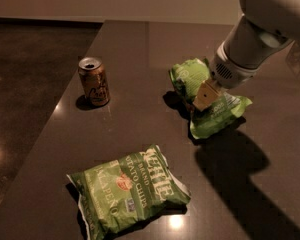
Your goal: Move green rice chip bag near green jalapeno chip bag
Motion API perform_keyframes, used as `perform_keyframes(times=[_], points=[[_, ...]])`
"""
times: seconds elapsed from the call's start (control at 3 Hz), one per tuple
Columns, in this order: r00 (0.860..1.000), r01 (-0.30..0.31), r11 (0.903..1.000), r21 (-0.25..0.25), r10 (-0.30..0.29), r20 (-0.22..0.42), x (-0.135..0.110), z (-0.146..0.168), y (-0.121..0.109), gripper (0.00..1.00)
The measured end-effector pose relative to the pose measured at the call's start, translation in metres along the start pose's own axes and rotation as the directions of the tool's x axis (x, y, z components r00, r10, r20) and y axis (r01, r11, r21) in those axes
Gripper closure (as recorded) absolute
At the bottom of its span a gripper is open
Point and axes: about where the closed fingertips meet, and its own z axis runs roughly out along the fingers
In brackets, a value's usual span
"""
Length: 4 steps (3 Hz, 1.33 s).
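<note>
The green rice chip bag is a narrow light-green crinkly bag at the right middle of the dark table. My gripper comes down from the upper right onto the bag's middle and is shut on it; one tan finger shows on top. The bag's left end looks raised, with a shadow under it. The green jalapeno chip bag, wider with white "KETTLE" lettering, lies flat near the front of the table, to the lower left and well apart from the rice bag.
An open orange-brown drink can stands upright at the left middle of the table, near the left edge. Dark floor lies beyond that edge. The arm casts a large shadow on the table at the lower right.
</note>
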Motion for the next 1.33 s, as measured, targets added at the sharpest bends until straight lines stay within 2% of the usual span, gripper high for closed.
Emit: perform_keyframes(times=[0.33,0.67,1.0,1.33], points=[[0.996,0.085,0.9951,-0.05,-0.086,-0.026,0.01,-0.008,0.031,1.0],[0.989,0.143,0.9867,-0.079,-0.145,-0.031,0.015,-0.018,0.052,1.0],[0.98,0.193,0.9767,-0.094,-0.197,-0.035,0.02,-0.031,0.066,0.82],[0.973,0.221,0.968,-0.12,-0.227,-0.044,0.026,-0.033,0.073,0.58]])
